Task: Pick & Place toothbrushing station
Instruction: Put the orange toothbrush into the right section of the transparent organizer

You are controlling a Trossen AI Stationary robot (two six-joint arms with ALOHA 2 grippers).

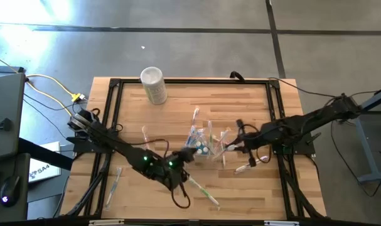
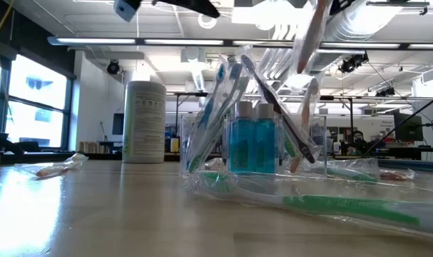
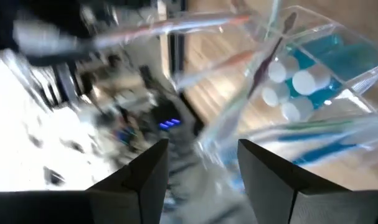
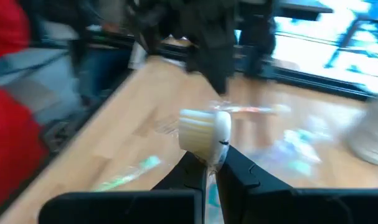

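Observation:
A small clear cup (image 1: pixel 201 143) stands mid-table with teal tubes (image 2: pixel 255 139) inside and several toothbrushes (image 2: pixel 223 107) leaning in it. My left gripper (image 1: pixel 189 152) hovers open just at its near-left side; the left wrist view shows the cup (image 3: pixel 313 68) beyond its parted fingers (image 3: pixel 201 174). My right gripper (image 1: pixel 231 145) is to the right of the cup, shut on a toothbrush with a white bristle head (image 4: pixel 204 134). My right gripper pinches the toothbrush between its two fingers right behind the bristle head, at the neck (image 4: pixel 208 163). The head sticks out past the fingertips; the handle extends down out of the fingers. The fingers point nearly level, toward the table's left side.
A tall white cylinder (image 1: pixel 154 85) stands at the far left of the table. Loose wrapped toothbrushes lie around: a green one (image 1: pixel 203 189) near the front edge, one at the left (image 1: pixel 115 182), and one right of the cup (image 1: pixel 250 164). A black frame (image 1: pixel 177 81) borders the table.

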